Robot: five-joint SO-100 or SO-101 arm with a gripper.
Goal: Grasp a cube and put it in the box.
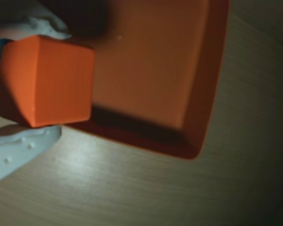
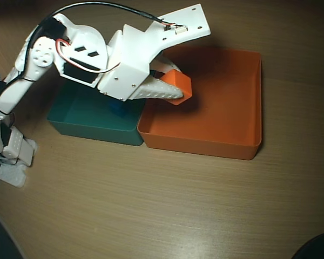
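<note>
Cube [image 2: 179, 85] pinched tight between both jaws of the gripper [image 2: 175, 89], riding at 9 o'clock above the box [image 2: 248, 97] floor, already past its wall so a release should land it inside, clear of the teal box [image 2: 81, 116].

Blue cube [image 2: 117, 109] half-hidden beneath the arm [image 2: 124, 59] — teal box [image 2: 92, 127] partly too.
</note>
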